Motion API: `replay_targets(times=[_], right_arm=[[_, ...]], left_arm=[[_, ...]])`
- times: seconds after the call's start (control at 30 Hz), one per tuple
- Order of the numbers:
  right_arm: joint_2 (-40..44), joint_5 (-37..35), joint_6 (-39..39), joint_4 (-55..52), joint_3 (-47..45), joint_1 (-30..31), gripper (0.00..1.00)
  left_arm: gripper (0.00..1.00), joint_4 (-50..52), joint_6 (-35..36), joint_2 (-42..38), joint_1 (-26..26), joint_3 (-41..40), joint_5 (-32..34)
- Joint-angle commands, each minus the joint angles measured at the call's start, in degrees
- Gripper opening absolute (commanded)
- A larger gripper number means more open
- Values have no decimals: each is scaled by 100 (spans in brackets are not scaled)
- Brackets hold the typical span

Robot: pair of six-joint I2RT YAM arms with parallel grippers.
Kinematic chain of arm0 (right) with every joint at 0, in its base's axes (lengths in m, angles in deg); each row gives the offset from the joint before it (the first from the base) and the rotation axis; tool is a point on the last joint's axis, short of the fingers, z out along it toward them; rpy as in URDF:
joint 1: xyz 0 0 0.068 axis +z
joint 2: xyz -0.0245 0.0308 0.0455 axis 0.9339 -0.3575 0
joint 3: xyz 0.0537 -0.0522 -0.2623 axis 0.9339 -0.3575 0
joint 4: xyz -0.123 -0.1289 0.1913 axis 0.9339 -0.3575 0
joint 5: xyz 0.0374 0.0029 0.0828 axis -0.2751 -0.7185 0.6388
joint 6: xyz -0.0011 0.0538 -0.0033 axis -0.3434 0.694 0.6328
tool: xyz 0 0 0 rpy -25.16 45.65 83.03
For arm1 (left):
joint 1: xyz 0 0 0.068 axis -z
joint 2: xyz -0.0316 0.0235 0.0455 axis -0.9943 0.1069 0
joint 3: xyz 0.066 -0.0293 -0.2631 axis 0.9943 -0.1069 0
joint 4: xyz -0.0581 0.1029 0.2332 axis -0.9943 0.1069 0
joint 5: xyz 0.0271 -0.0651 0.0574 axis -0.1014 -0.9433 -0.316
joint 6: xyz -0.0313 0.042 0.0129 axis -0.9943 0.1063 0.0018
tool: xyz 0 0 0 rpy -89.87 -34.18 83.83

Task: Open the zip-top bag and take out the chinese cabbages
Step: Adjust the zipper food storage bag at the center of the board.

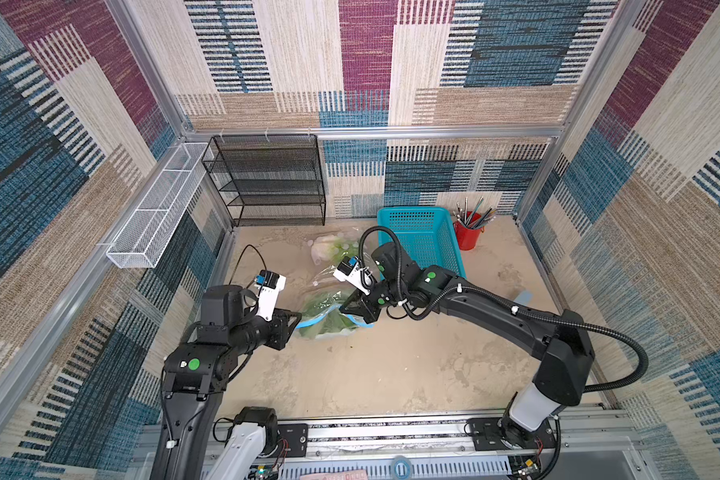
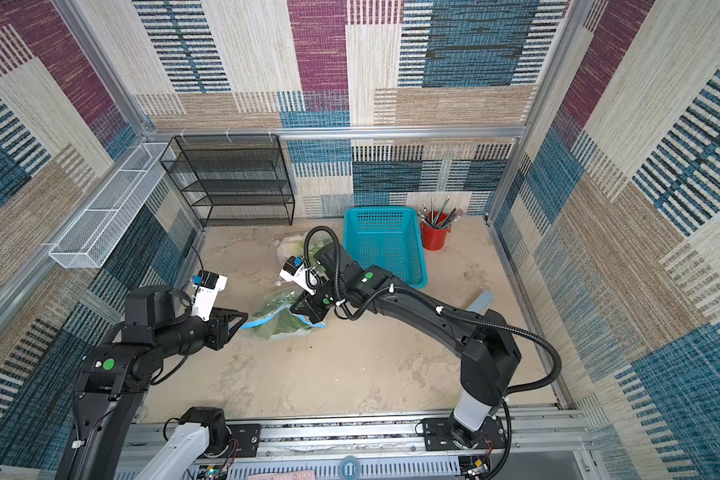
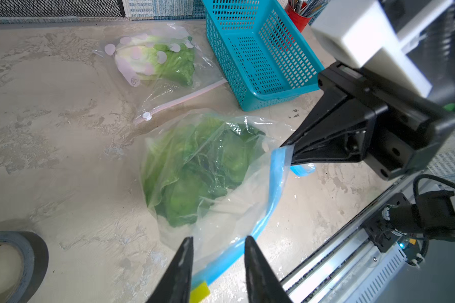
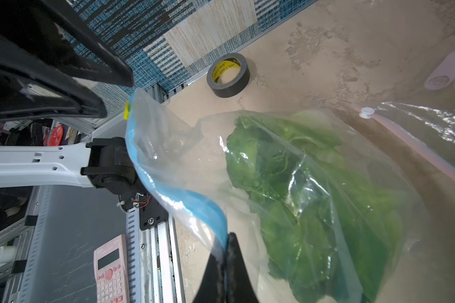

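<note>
pinching the blue zip strip [image 3: 275, 189] of the clear plastic zip-top bag [image 3: 247, 202], right gripper [image 4: 227, 236] clamped; left gripper [image 3: 217, 240] jaws parted astride that strip. green leafy chinese cabbages [image 3: 195, 168] inside, on beige tabletop [image 3: 63, 131].

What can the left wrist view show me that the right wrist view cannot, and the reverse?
Only the left wrist view: the turquoise basket and the red cup of pens. Only the right wrist view: the pink calculator. Both: the zip-top bag holding the chinese cabbages, the right gripper shut on its blue edge, and the tape roll.
</note>
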Motion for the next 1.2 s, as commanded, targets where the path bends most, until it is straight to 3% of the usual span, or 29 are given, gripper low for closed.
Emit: replay_targets(times=[0.0,0.57,0.97,1.17], right_arm=[[-138,579,-57,-134,151,-112,0],[-578,1528,-169,-546,697,-451,0],[-740,1901,-230,-687,1021,-487,0],[-775,1969,-261,-753,1103,-497,0]], left_arm=[[36,-197,250,6,8,-71,-157],[55,-1005,575,-965,251,-999,-195],[57,-1565,931,-741,925,-1202,944],[48,-1648,1149,-584,1337,-1236,1367]])
